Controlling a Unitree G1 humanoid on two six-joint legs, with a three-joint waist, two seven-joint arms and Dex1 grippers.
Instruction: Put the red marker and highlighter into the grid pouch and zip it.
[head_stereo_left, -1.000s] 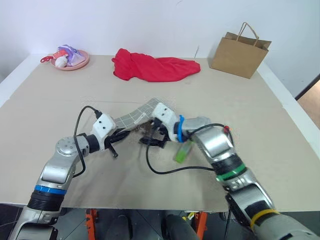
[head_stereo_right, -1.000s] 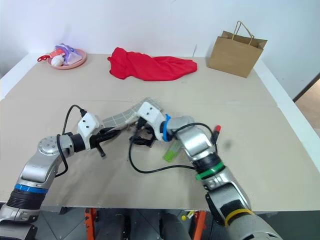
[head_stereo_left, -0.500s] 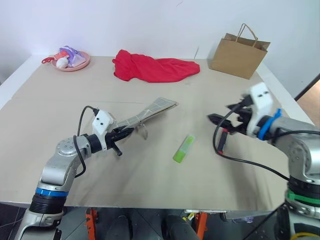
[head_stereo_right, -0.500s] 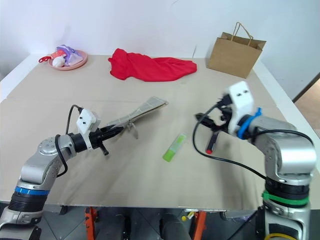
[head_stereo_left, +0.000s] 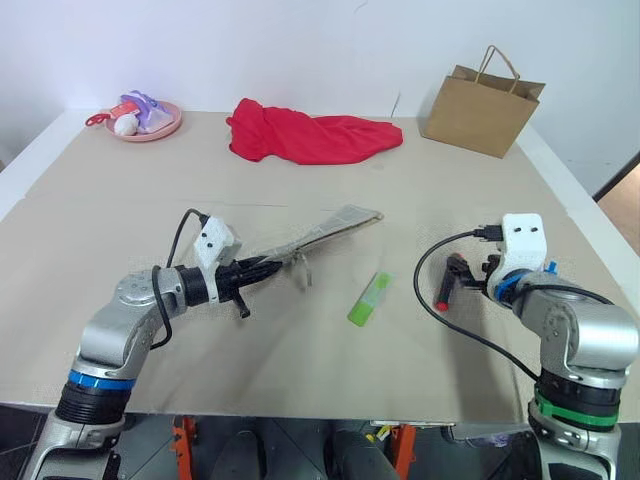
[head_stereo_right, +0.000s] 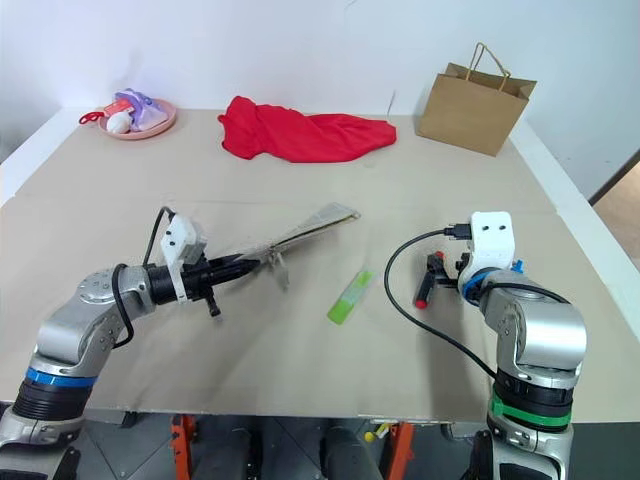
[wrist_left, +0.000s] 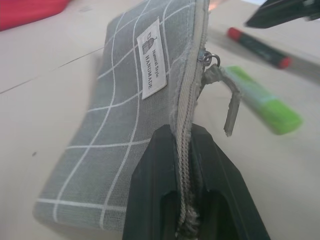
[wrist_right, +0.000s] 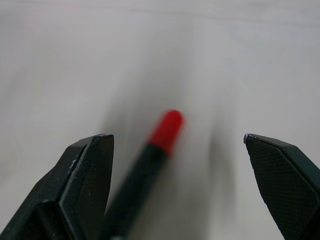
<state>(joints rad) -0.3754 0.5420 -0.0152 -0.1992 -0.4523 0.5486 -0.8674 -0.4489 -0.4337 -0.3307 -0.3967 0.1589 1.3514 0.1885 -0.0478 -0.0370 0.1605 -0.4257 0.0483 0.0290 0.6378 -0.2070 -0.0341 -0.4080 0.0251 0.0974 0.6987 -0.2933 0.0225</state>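
My left gripper is shut on the zipper edge of the grid pouch, holding it on edge and lifted off the table, with its far end pointing toward the back right. In the left wrist view the fingers pinch the zipper seam of the pouch, and the pull tab hangs loose. The light-green highlighter lies on the table right of the pouch. The red marker lies further right. My right gripper stands open just over the marker, with the red cap between its fingers.
A red cloth lies at the back centre. A brown paper bag stands at the back right, and a pink dish with toys sits at the back left. A black cable loops from my right wrist beside the marker.
My right arm has swung from the pouch at the centre far to the right and now hangs over the marker. The left gripper lifted the pouch slightly rightward.
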